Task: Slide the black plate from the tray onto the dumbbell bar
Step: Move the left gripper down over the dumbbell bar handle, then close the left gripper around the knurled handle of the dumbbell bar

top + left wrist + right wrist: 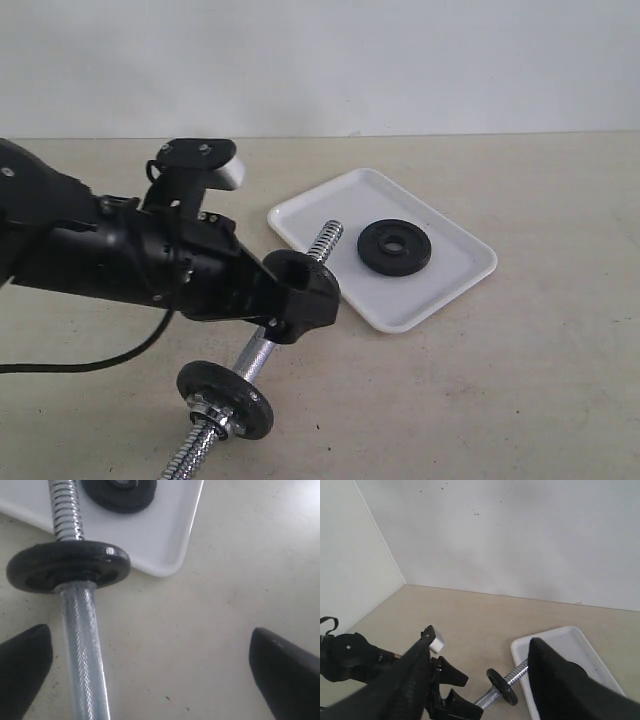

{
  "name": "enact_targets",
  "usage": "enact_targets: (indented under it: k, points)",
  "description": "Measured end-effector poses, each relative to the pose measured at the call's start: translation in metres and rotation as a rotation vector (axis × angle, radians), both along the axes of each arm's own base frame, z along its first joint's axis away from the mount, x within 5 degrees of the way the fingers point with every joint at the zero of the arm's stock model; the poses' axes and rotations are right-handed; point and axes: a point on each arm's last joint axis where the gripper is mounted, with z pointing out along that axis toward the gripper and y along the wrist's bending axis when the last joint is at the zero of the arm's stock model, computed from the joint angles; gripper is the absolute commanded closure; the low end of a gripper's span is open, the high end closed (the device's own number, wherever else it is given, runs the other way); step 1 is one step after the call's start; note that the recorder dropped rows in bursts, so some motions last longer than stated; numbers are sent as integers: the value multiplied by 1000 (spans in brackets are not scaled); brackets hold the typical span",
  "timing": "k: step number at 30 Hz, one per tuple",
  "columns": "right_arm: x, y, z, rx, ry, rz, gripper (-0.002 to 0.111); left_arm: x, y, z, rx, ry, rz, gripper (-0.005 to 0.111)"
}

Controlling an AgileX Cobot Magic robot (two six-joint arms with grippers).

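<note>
The black plate [394,246] lies flat on the white tray [455,272]; its edge also shows at the frame's border in the left wrist view [120,495]. The dumbbell bar [252,356] rests on the table with its threaded end [325,240] over the tray's rim. My left gripper [300,290] hovers over the bar, open wide. The knurled bar [82,645] runs between its fingers [22,667], close to one and touching neither. My right gripper [480,695] is raised high above the table, open and empty.
A thin black disc [67,567] sits on the bar between my left gripper and the tray [170,530]. Another black disc with a silver nut [225,398] is on the bar's near end. A black cable [90,365] trails from the left arm.
</note>
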Motion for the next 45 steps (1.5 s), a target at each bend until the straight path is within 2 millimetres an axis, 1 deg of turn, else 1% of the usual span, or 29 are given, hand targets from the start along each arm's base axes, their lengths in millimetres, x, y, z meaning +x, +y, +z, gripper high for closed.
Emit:
enact_targets:
  k: [2, 4, 9, 20, 29, 40, 45]
  points:
    - [0, 0, 0, -3, 3, 3, 54, 6, -8, -7, 24, -19, 13, 7]
    - [0, 0, 0, -6, 1, 4, 54, 12, -12, -15, 49, -30, 34, 8]
    - [0, 0, 0, -10, -2, 4, 54, 24, -14, -31, 96, -44, 90, 10]
    - [0, 0, -1, -18, -5, 8, 54, 30, -13, -56, 159, -24, 122, 10]
    - [0, 0, -1, -18, -5, 8, 54, 35, -11, -62, 186, -45, 152, 10]
    - [0, 0, -1, -20, -6, 8, 54, 36, -11, -73, 222, -45, 145, 10]
    - [0, 0, -1, -20, -6, 8, 54, 38, -16, -79, 217, -11, 121, 10]
